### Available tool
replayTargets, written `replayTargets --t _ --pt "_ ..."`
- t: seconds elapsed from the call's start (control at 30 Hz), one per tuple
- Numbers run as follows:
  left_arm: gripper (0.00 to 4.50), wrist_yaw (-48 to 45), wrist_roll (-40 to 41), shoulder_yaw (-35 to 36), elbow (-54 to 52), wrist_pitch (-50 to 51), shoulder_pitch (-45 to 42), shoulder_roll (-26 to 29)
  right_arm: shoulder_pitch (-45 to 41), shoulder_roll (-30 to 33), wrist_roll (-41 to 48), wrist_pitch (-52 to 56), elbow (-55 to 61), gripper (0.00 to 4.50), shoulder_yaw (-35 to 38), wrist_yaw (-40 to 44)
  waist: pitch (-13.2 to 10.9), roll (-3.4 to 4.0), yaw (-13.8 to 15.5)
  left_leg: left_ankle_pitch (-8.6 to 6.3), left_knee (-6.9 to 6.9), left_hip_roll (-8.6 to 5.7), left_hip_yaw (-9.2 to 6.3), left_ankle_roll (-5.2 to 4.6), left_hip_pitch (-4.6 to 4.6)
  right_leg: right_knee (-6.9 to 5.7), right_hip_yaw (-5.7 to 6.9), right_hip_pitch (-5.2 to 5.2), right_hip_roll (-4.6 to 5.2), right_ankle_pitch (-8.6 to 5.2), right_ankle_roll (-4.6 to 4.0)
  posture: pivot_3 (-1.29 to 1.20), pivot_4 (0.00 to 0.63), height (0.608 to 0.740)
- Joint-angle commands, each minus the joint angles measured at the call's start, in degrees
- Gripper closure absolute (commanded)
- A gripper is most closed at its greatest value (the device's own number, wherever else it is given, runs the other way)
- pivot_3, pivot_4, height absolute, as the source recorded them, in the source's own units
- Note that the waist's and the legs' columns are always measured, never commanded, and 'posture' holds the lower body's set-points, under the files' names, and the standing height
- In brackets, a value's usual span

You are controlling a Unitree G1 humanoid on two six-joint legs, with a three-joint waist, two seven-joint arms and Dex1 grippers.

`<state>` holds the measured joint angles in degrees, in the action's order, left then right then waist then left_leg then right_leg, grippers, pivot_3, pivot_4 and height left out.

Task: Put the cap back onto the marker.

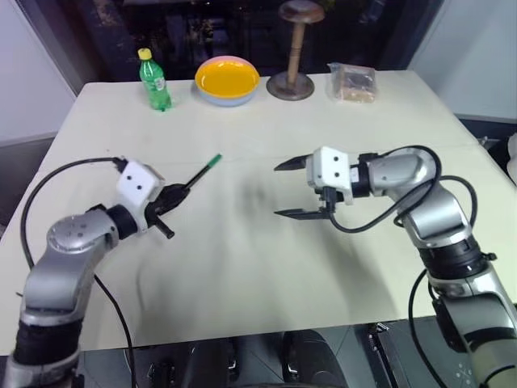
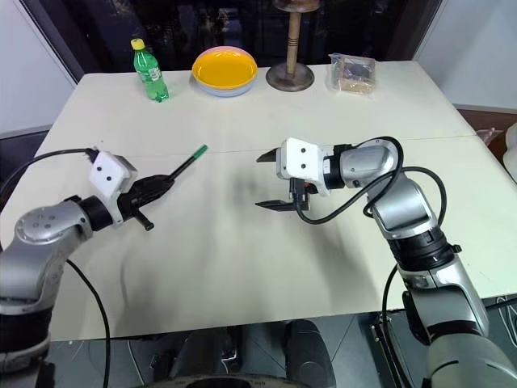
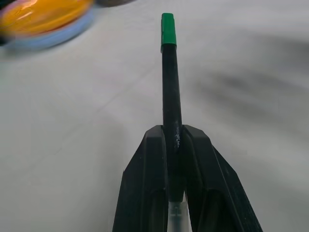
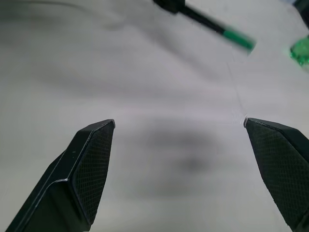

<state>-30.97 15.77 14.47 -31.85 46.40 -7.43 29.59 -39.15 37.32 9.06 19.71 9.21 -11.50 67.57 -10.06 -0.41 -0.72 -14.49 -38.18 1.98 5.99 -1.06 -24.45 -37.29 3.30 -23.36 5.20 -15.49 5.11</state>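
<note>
**Marker's in the left gripper, green cap on the end**

So the marker [image 1: 198, 173] is up off the tabletop, pinched by its black barrel between the two fingers of the left gripper [image 1: 179, 192], jaws pressed tight on it. It sticks out past the fingertips, angled toward the far edge, and the green cap [image 3: 167, 29] sits on its far tip. That's over the left half of the table [image 1: 242, 267], roughly midway between near and far edges.

The right gripper [image 1: 288, 189] hangs over the middle of the table, pointing toward the left one, jaws spread wide with nothing between them. It's well apart from the marker.

Along the far edge: a green bottle [image 1: 153, 81] with a yellow lid toward the left corner, then a yellow bowl [image 1: 227, 79], a wooden stand [image 1: 292, 56], and a clear bag [image 1: 352, 82] of something brownish.
</note>
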Motion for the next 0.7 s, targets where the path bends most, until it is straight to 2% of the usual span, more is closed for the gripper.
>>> replayTargets --t 0.03,0.13,0.27,0.47,0.7 --pt "4.5 9.61 0.9 2.79 -9.7 11.06 2.66 -5.28 0.89 1.13 1.82 1.83 4.41 0.06 2.57 -1.74 0.0 -0.04 0.03 0.0 0.0 0.0 -0.03 0.0 0.0 -0.01 0.01 0.0 0.0 0.0 0.0 0.0 0.15 0.74" --pt "4.5 16.91 0.32 3.84 -17.52 21.0 5.46 -12.38 2.43 1.54 3.0 3.77 6.03 0.06 3.16 -2.5 0.03 -0.1 0.13 0.0 -0.02 0.0 -0.11 0.0 0.03 -0.03 0.01 0.07 -0.01 0.0 -0.01 0.0 0.15 0.74" --pt "4.5 23.01 -1.56 5.82 -21.41 28.16 5.71 -17.36 3.43 1.73 4.15 5.57 7.18 0.06 2.89 -2.97 0.05 -0.13 0.11 0.0 -0.02 -0.03 -0.14 0.0 0.07 -0.02 0.0 0.12 0.01 0.0 -0.03 0.0 0.15 0.74" --pt "4.5 26.44 -2.77 7.46 -23.5 32.84 6.46 -20.48 3.35 1.4 7.05 7.69 8.29 0.06 3.29 -3.11 0.05 -0.13 0.09 0.0 -0.02 -0.04 -0.17 0.01 0.07 -0.01 0.0 0.11 0.02 0.0 -0.05 0.0 0.15 0.74" --pt "4.5 26.71 -2.94 6.12 -23.85 32.22 10.17 -21.42 1.3 2.65 15.05 12.44 10.33 0.06 7.84 -2.87 0.05 -0.14 0.13 -0.02 -0.01 -0.07 -0.17 0.0 0.06 0.01 0.02 0.1 0.26 -0.1 -0.26 0.0 0.15 0.74"
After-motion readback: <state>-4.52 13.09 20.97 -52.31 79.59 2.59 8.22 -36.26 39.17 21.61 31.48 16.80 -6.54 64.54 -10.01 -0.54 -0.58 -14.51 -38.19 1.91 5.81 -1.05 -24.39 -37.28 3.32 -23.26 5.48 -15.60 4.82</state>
